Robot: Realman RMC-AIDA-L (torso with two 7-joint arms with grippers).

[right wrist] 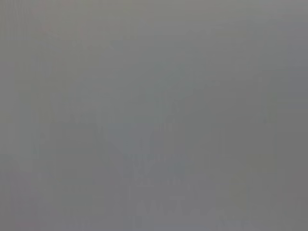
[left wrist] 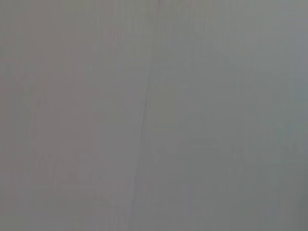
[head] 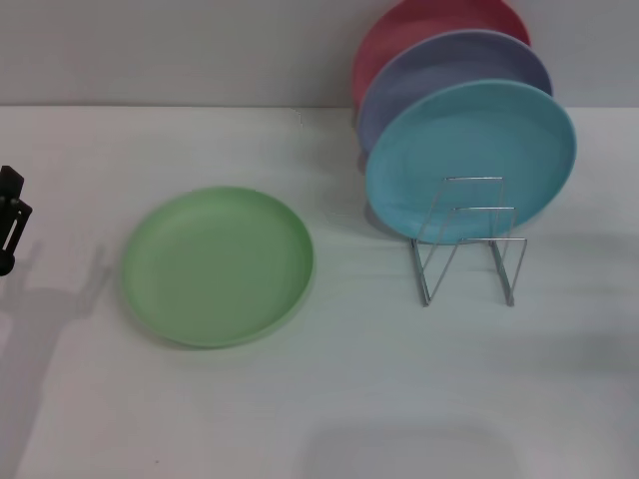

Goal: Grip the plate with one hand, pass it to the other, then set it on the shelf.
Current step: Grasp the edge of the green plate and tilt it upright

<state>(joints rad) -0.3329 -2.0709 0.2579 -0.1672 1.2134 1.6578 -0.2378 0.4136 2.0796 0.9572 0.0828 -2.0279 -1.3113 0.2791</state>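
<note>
The light-green plate (head: 218, 265) lies flat on the white table, left of the middle in the head view. The silver wire shelf (head: 469, 249) stands to its right. My left gripper (head: 10, 228) shows only as a black part at the far left edge, well to the left of the plate and apart from it. My right gripper is out of view. Both wrist views show only a plain grey surface.
A sky-blue plate (head: 469, 160), a lavender plate (head: 449, 85) and a red plate (head: 429, 35) stand upright in the back slots of the shelf. The white table (head: 349, 399) stretches in front. A wall runs along the back.
</note>
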